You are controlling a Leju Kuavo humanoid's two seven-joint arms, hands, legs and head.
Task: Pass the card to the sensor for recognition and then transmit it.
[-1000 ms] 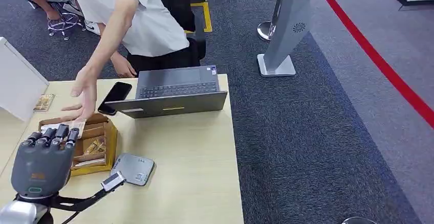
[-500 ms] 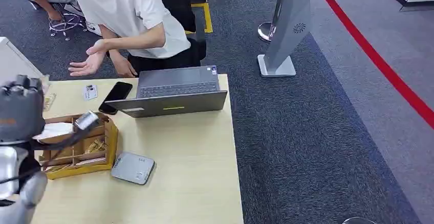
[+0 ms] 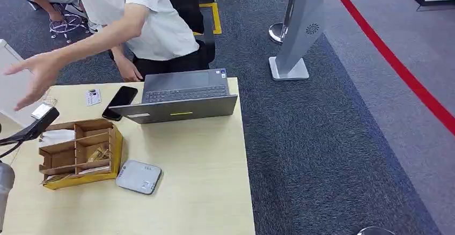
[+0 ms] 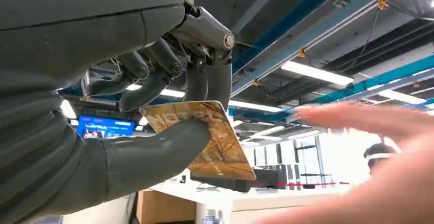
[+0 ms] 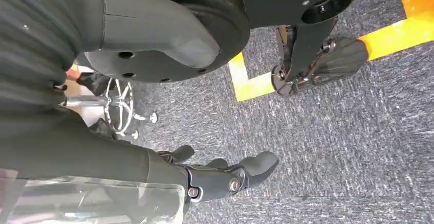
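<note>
The robot's left hand (image 4: 153, 106) pinches a thin rectangular card with a yellow-and-brown autumn-tree print (image 4: 215, 144) between its thick grey thumb and its darker fingers (image 4: 204, 81), the card tilted with one long edge against the thumb; the wrist camera looks up past it at a ceiling of blue beams and strip lights; a person's blurred open hand (image 4: 378, 152) reaches in near the card without touching it. From the head view, the left arm's dark wrist bracket (image 3: 32, 125) shows at the left edge, above the light wooden table (image 3: 204, 181), and the same person's hand (image 3: 32, 76) is stretched out, palm open, just above it; the person wears a white short-sleeved shirt (image 3: 155, 26) and leans over the far side of the table. On the table stand a yellow-sided cardboard box with brown dividers (image 3: 80, 152), holding small packets and a white paper; just beside its near right corner lies a flat grey square card sensor with rounded corners (image 3: 139, 177); further back sit an open dark grey laptop (image 3: 180, 95), a black smartphone (image 3: 120, 102) touching its left corner, and a small white printed card (image 3: 93, 96) beside the phone. The right hand (image 5: 225, 175) hangs low over dark grey carpet (image 5: 317, 147) marked with yellow tape; its fingers are loosely curled around nothing that can be seen, and they are open, not closed.
</note>
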